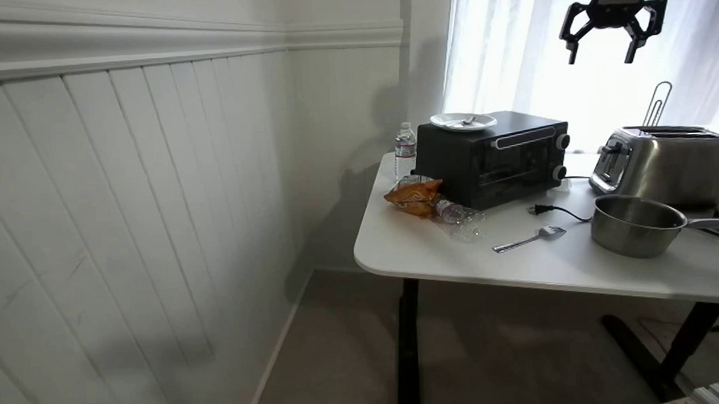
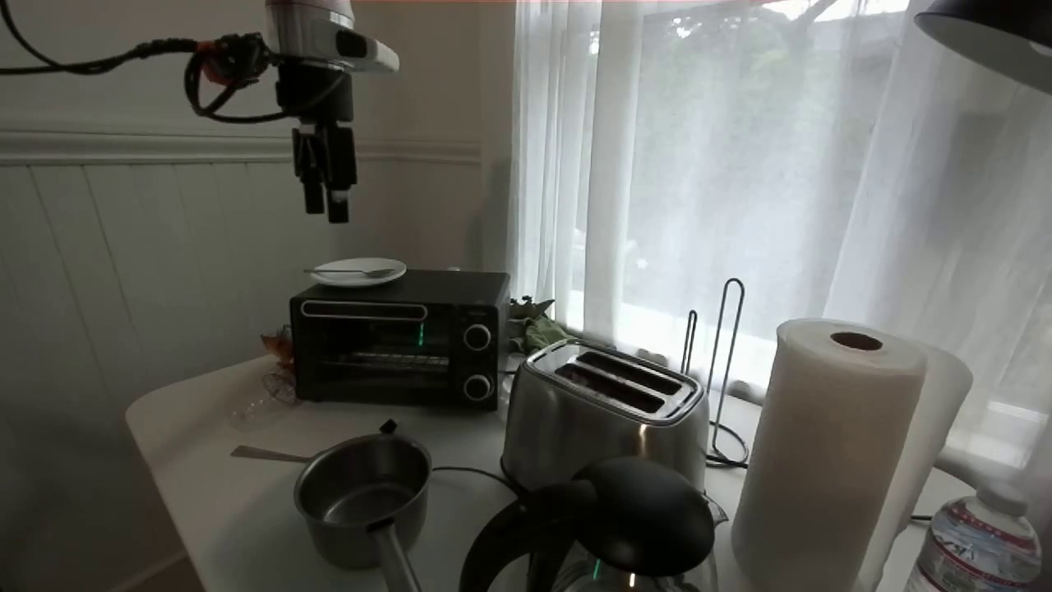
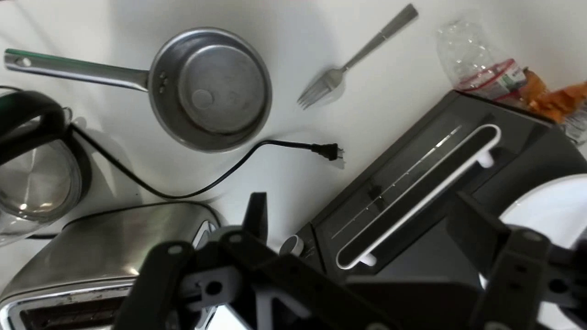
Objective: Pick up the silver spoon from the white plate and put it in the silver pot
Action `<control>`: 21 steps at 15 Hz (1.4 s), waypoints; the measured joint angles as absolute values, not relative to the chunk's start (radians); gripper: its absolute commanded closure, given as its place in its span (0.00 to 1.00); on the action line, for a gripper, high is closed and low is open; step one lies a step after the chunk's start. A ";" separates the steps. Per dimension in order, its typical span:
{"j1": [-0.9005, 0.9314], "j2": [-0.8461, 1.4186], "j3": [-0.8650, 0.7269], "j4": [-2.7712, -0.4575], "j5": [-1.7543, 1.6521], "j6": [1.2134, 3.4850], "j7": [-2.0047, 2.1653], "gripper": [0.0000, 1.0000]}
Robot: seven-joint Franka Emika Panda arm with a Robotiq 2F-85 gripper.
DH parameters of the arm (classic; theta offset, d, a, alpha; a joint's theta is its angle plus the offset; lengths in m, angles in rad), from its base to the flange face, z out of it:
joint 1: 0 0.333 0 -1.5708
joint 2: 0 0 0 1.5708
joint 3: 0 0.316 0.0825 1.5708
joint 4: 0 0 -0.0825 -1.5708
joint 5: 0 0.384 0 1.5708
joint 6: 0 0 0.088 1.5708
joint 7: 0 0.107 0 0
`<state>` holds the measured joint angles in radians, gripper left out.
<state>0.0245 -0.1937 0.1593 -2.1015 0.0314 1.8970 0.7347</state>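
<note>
The white plate (image 1: 446, 124) lies on top of the black oven in both exterior views (image 2: 362, 283). The silver spoon (image 2: 376, 272) rests on it, its handle reaching past the rim; it also shows small in an exterior view (image 1: 469, 121). In the wrist view only part of the plate (image 3: 541, 208) shows at the right edge, and the spoon is hidden or out of view. The silver pot (image 1: 631, 235) stands on the table, empty inside in the wrist view (image 3: 224, 87). My gripper (image 1: 600, 62) is open and empty, high above the table and oven, fingers pointing down (image 2: 327, 215).
The black oven (image 2: 370, 362) stands behind the pot, beside the silver toaster (image 2: 604, 427). A fork (image 3: 337, 75) and a black plug (image 3: 328, 150) lie near the pot. Water bottles, an orange bag (image 1: 417, 198), a kettle (image 2: 641, 518) and a paper towel roll (image 2: 830, 460) stand around.
</note>
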 measured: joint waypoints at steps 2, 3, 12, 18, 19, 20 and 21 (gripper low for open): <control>0.044 -0.157 0.187 -2.079 0.032 1.966 0.872 0.00; 0.055 -0.136 0.201 -2.068 0.026 1.995 0.934 0.00; 0.147 0.017 0.244 -1.990 -0.163 2.168 1.235 0.00; 0.147 0.013 0.238 -1.990 -0.163 2.168 1.229 0.00; 0.147 0.013 0.238 -1.990 -0.163 2.168 1.229 0.00; 0.148 0.013 0.236 -1.990 -0.163 2.168 1.229 0.00; 0.149 0.017 0.235 -1.989 -0.163 2.167 1.230 0.00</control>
